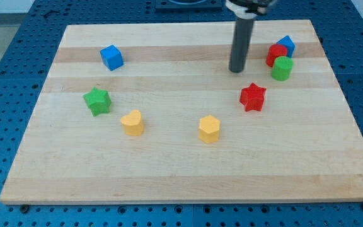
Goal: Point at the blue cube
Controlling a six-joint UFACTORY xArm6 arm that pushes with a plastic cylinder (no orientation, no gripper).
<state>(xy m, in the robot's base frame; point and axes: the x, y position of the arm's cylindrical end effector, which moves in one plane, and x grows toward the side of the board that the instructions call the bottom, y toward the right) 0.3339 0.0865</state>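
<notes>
Blue cube (112, 57): sits alone at the view's upper left of the desk (169, 170).
Our tip (237, 69): well to the view's right of it, near a red (276, 55), green (282, 69) and second blue block (287, 44) cluster.
Pincer: none fitted, so no state to tell.
Risk: we judge the nearer blue block could be mistaken for the target; a low sweep might nudge the red star (253, 96).
Materials: pale smooth wood grain; blocks look matte, hard-edged.
</notes>
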